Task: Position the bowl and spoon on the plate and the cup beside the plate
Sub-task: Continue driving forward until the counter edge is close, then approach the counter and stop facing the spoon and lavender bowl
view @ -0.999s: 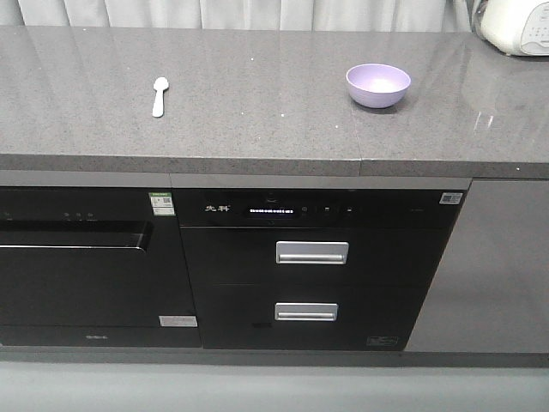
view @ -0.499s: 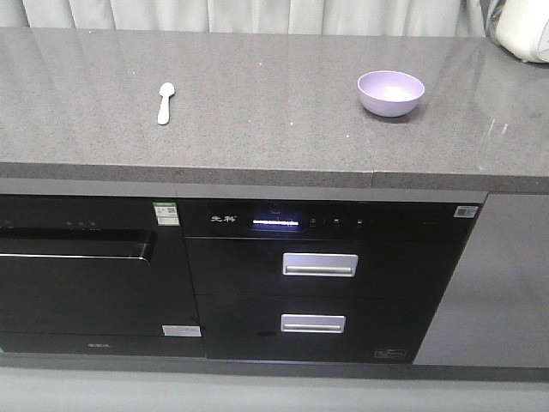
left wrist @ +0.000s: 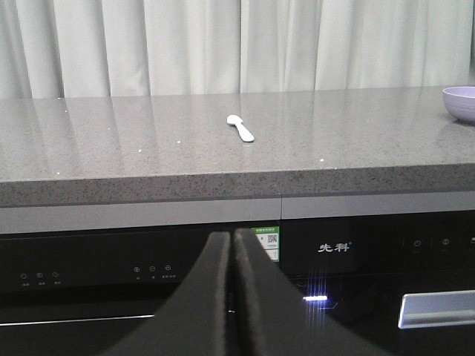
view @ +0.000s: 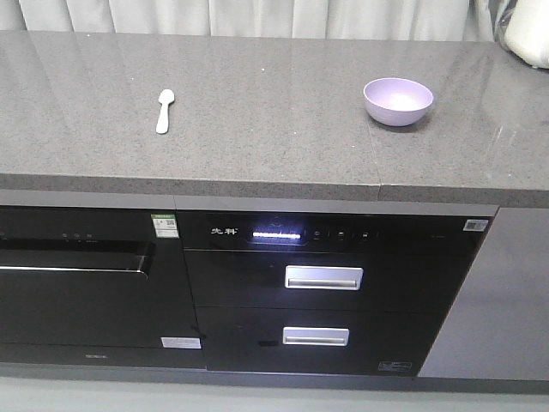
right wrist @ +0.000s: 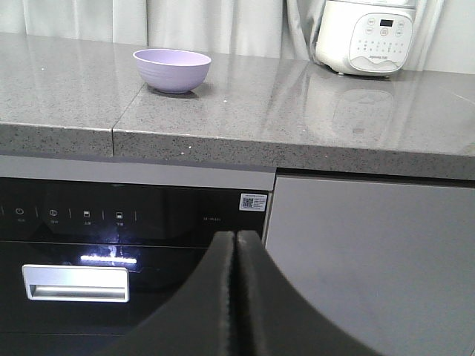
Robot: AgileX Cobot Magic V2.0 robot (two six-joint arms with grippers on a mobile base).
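Spoon [view: 164,111] flat on the left of the grey desk [view: 274,129], bowl [view: 398,100] upright well apart on the right, neither one held. Left pincer [left wrist: 231,236] and right pincer [right wrist: 237,236] a little higher than the desk top, each pinched tight on nothing. No plate or cup in any view, so seemingly everything left to do: finding the plate, setting bowl and spoon on it, standing the cup beside.
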